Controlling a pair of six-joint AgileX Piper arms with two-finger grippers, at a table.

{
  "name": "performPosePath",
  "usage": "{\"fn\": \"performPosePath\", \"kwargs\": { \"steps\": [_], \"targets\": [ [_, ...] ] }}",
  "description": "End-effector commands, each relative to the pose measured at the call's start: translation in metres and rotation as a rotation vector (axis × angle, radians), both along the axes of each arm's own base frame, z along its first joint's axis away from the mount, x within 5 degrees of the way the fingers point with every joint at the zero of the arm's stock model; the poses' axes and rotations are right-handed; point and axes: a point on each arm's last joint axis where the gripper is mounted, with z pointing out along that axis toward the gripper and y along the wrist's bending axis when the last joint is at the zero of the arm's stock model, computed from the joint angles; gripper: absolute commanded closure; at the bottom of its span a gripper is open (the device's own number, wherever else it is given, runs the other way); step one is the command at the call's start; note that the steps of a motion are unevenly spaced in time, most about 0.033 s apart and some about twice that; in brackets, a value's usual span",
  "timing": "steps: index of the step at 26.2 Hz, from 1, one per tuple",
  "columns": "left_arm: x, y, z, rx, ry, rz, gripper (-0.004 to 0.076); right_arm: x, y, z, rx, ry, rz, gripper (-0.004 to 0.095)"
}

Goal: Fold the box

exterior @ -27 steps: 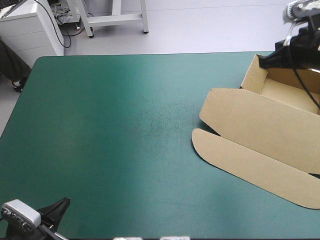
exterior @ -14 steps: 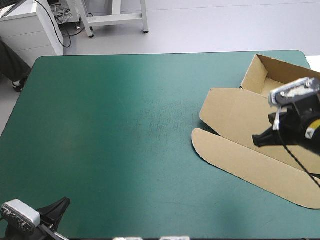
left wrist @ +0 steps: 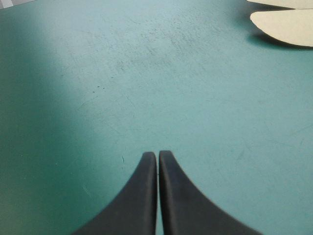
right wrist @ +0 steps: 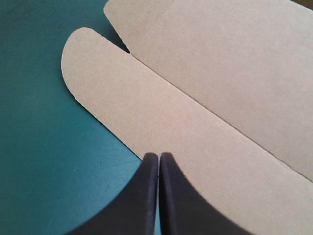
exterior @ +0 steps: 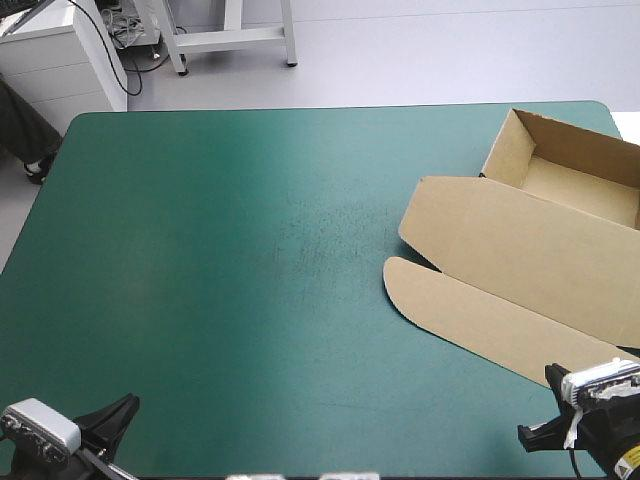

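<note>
The brown box (exterior: 530,250) sits at the table's right side as an open tray with raised walls at the far right corner. Its lid lies flat toward the near edge, ending in a long rounded flap (exterior: 480,320). My right gripper (exterior: 530,437) is shut and empty at the near right corner, just short of that flap (right wrist: 161,122). In the right wrist view the shut fingers (right wrist: 158,159) point over the flap's near edge. My left gripper (exterior: 125,408) rests at the near left corner, shut (left wrist: 157,157) on nothing, over bare teal-green cover; the flap's rounded tip (left wrist: 286,27) lies far ahead.
The teal-green cover (exterior: 230,260) stretches bare from the box to the table's left edge. A white cabinet (exterior: 60,60) and a white frame stand on the floor beyond the far edge.
My right gripper has swept from above the tray at the far right corner, across the lid, down to the near right corner. The box and the left gripper have not moved.
</note>
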Motion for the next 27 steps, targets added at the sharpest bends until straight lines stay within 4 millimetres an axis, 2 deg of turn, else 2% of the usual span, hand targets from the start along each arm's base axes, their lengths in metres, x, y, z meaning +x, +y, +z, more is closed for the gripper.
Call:
{"fn": "performPosePath", "kwargs": {
  "steps": [1,27],
  "targets": [
    [-0.0019,0.0004,0.0122,-0.057,-0.086,0.003,0.0731,-0.0056,-0.0003,0.0019,0.050,-0.144,0.012,0.0917],
    [-0.0024,-0.0004,0.0122,-0.066,-0.080,-0.005,0.0731,-0.0086,-0.0002,0.0017,0.070,-0.164,0.018,0.0928]
  ]
}}
